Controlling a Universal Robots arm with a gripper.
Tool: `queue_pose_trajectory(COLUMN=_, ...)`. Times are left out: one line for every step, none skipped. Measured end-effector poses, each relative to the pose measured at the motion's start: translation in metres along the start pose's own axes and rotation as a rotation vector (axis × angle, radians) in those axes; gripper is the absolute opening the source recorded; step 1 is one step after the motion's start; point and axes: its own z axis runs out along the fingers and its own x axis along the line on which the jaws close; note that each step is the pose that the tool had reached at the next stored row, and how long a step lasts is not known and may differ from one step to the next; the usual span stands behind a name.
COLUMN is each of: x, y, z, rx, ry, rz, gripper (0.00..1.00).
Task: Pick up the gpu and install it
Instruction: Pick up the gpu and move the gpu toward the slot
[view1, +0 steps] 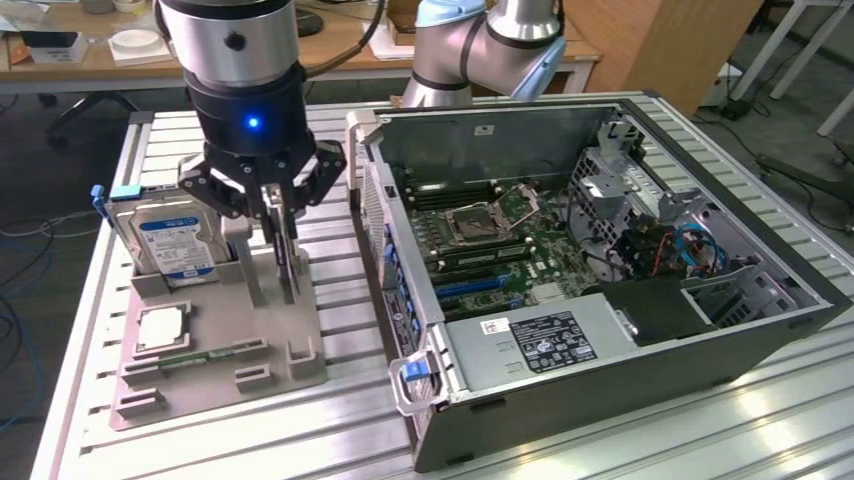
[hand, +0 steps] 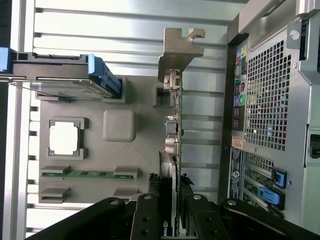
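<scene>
Slatted worktop (view1: 747, 420) is shared by an open computer case (view1: 627, 372), its motherboard (view1: 534, 250) exposed, and a grey holder (view1: 220, 385), in which a hard drive (view1: 171, 240), a processor (view1: 160, 328) and a memory stick (view1: 214, 352) are set; the upright gpu is clamped along its top edge by the jaws.

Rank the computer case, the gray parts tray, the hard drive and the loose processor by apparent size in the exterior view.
Largest to smallest:
1. computer case
2. gray parts tray
3. hard drive
4. processor
</scene>
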Motion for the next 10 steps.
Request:
queue_pose_trajectory(x=0.0000, y=0.0000, z=-0.0005, rx=0.0000, ry=0.0001, rz=0.000, gripper=0.26)
queue_pose_trajectory(x=0.0000, y=0.0000, z=-0.0010, rx=0.0000, ry=0.0001, rz=0.000, gripper=0.26)
queue_pose_trajectory(x=0.0000, y=0.0001, z=-0.0017, rx=0.0000, ry=0.0001, rz=0.000, gripper=0.26)
queue_pose_trajectory(x=-0.0001, y=0.0002, z=-0.0026, rx=0.0001, ry=0.0001, rz=0.000, gripper=0.26)
queue_pose_trajectory(x=-0.0001, y=0.0002, z=-0.0036, rx=0.0000, ry=0.0000, rz=0.000, gripper=0.26)
queue_pose_trajectory(x=-0.0001, y=0.0003, z=-0.0046, rx=0.0000, ry=0.0001, rz=0.000, gripper=0.26)
queue_pose_trajectory(x=-0.0001, y=0.0003, z=-0.0057, rx=0.0000, ry=0.0000, rz=0.000, gripper=0.26)
queue_pose_trajectory(x=-0.0001, y=0.0004, z=-0.0068, rx=0.0001, ry=0.0000, rz=0.000, gripper=0.26)
queue_pose_trajectory(x=-0.0001, y=0.0005, z=-0.0080, rx=0.0000, ry=0.0000, rz=0.000, gripper=0.26)
queue_pose_trajectory(x=-0.0002, y=0.0005, z=-0.0094, rx=0.0000, ry=0.0000, rz=0.000, gripper=0.26)
